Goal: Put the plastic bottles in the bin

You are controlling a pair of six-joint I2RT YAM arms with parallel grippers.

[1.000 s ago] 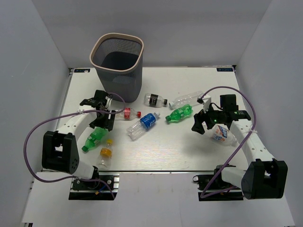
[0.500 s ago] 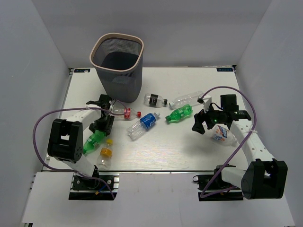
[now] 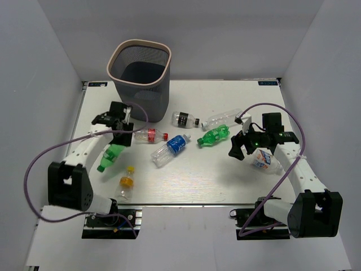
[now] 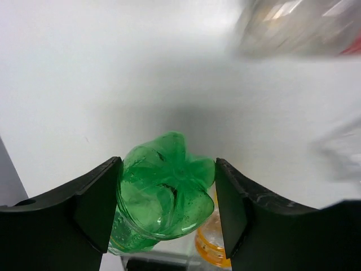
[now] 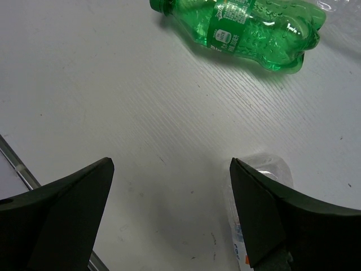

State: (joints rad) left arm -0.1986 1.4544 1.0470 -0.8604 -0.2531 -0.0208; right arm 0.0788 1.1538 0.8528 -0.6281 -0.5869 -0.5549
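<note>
No bottle seen inside the bin [image 3: 141, 90], at the far left of the surface [image 3: 197, 183]; interior dark, so judged empty with some reserve. At the left gripper [image 3: 119, 143]: narrowed partway and clamped on the base end of a green bottle [image 4: 166, 186], one pad against each side. Appears lifted clear of the surface, cap end hanging toward the near left, just on the near side of the bin and not yet over its rim. Below it, toward the near edge: an orange-capped bottle [image 3: 126, 182], lying loose. Lying across the middle, from left to right: a red-labelled bottle [image 3: 148, 135], a blue-labelled bottle [image 3: 172, 148], a black-labelled bottle [image 3: 185, 119] farther back, a second green bottle [image 5: 248, 28], and a clear bottle [image 3: 223, 117] on its far side. At the right gripper [image 5: 171, 162]: spread wide, holding nothing, poised above bare surface, with the second green bottle on its far side and a white-and-blue-labelled bottle [image 3: 264, 161] just beside its right finger. Step in hand, as judged: carrying the first bottle toward the bin. Completed, as judged: nothing so far, with all eight plastic bottles outside the bin. Remaining: raise the held bottle over the rim and release it, then seven further pick-ups, the two bottles on the right lying closest to the idle gripper.
</note>
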